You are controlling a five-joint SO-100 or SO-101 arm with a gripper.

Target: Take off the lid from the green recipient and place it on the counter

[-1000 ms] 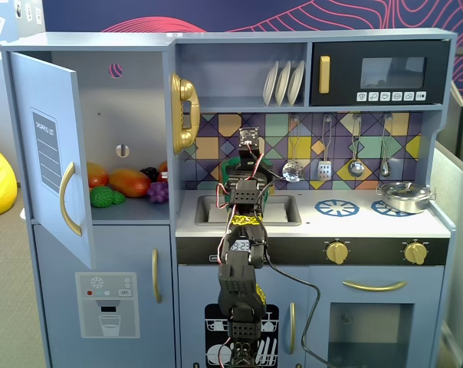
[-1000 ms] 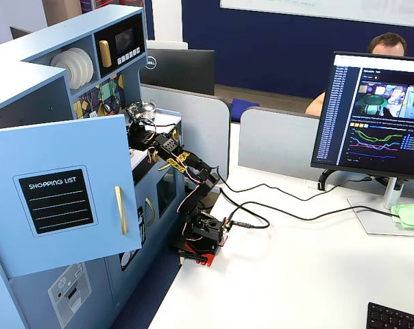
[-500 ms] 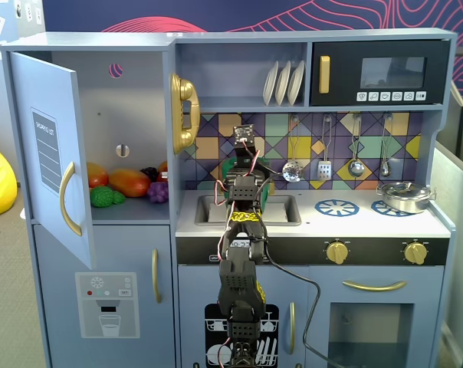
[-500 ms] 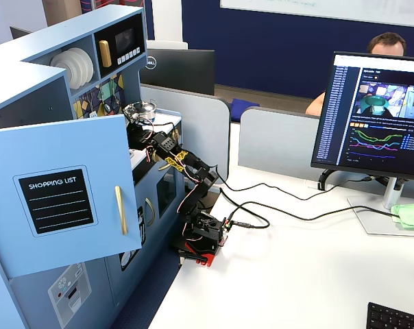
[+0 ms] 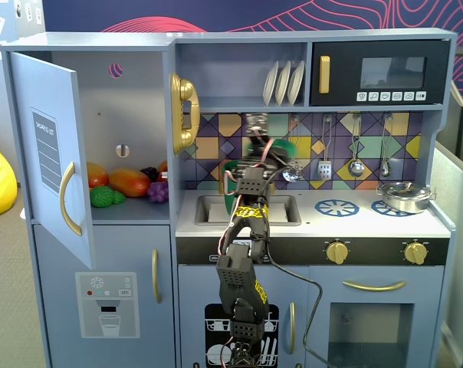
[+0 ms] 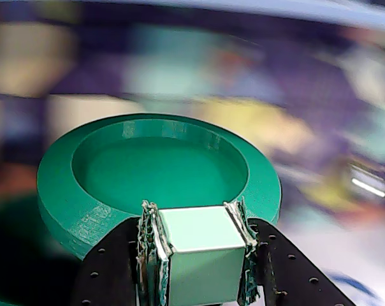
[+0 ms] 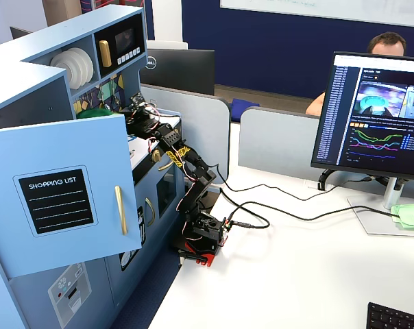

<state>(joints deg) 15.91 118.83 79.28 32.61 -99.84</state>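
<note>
My gripper (image 6: pixel 196 255) is shut on the light green block knob (image 6: pixel 199 242) of the round green lid (image 6: pixel 160 169). In a fixed view the lid (image 5: pixel 287 148) is lifted and blurred in front of the tiled back wall, above the sink, with the gripper (image 5: pixel 271 151) on it. The green recipient (image 5: pixel 230 186), a tall dark green pot, stands at the sink's left part, partly hidden by the arm. The lid is clear of it. The white counter (image 5: pixel 354 221) lies to the right. In another fixed view the lid (image 7: pixel 94 113) shows just above the open door.
A silver metal pan (image 5: pixel 404 197) sits on the right burner ring. Utensils (image 5: pixel 356 165) hang on the back wall. The recessed sink (image 5: pixel 284 209) is under the gripper. The fridge door (image 5: pixel 51 153) stands open at the left, with toy food (image 5: pixel 128 182) inside.
</note>
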